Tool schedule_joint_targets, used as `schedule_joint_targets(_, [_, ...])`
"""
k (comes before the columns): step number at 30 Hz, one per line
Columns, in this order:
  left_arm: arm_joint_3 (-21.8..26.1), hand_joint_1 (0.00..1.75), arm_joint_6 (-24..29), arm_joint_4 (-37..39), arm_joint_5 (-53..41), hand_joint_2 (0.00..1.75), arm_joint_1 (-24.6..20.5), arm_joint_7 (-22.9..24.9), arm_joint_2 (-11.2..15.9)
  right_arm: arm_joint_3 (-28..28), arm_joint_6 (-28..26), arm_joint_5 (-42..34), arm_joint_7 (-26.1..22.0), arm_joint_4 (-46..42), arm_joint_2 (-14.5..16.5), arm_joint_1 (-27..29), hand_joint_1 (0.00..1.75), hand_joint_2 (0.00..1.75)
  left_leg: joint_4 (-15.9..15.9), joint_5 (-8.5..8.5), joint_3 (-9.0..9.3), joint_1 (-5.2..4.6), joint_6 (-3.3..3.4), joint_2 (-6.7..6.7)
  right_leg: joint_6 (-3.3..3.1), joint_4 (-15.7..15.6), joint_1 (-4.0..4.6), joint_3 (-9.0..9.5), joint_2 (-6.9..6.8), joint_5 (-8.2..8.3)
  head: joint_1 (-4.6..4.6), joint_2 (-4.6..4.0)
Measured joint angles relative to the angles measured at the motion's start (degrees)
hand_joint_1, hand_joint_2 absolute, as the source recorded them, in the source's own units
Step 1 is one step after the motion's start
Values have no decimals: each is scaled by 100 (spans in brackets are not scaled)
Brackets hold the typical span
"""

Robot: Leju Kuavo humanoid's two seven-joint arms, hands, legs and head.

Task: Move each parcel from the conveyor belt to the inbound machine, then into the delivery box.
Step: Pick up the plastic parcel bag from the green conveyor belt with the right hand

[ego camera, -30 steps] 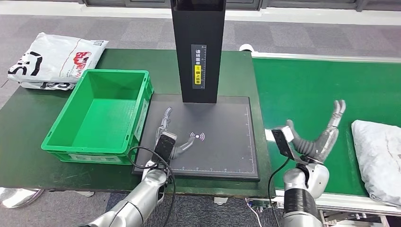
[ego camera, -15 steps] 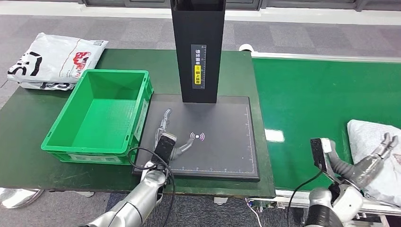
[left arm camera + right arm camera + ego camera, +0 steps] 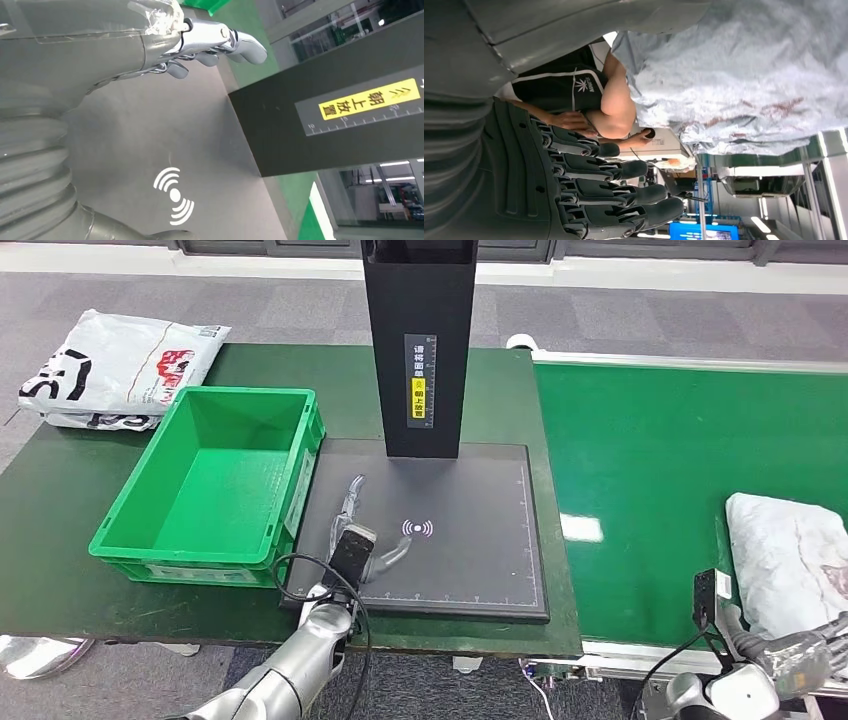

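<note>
A dark green table [image 3: 60, 490] fills the left and middle of the head view, with grey floor [image 3: 650, 310] along the top. At the upper left a white printed bag [image 3: 110, 365] lies on the table's corner. Just right of it stands an empty green box [image 3: 205, 550]. In the middle a black scanner pad [image 3: 470, 570] lies under a tall black column [image 3: 420, 340]. The left hand [image 3: 362, 530] hovers above the pad beside the box, fingers spread and holding nothing, as it was a second ago. To the right runs the bright green conveyor belt [image 3: 640, 440]. A grey parcel [image 3: 790, 565] lies on it at the right edge. The right hand [image 3: 800, 655] sits at the lower right corner against the parcel's near edge, fingers [image 3: 624, 192] straight and holding nothing. A second ago it was raised over the belt, left of the parcel; the parcel has since shifted a little leftward.
</note>
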Motion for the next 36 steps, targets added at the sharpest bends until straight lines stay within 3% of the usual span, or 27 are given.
schedule_joint_targets(7, [0,0,0,176,14,175,-88,0,-63,333,0,1,116,800,-353,-151,0,175,0,0,0,0,0,-1,0,0,0,0,1,0,1,0])
schedule_joint_targets(16, [0,0,35,245,109,175,-105,0,-63,592,107,7,383,1381,-535,-383,0,175,0,-1,-1,0,0,0,1,1,0,0,1,-1,1,0])
schedule_joint_targets(23, [0,0,28,245,144,175,-105,0,-46,1011,386,8,725,1636,-611,-507,0,175,0,1,0,0,0,-1,0,1,0,1,0,0,1,0])
schedule_joint_targets(36, [0,0,-20,245,171,175,-103,0,5,1344,600,8,789,1757,-626,-617,0,175,0,0,0,0,0,-1,0,1,0,1,0,0,1,0])
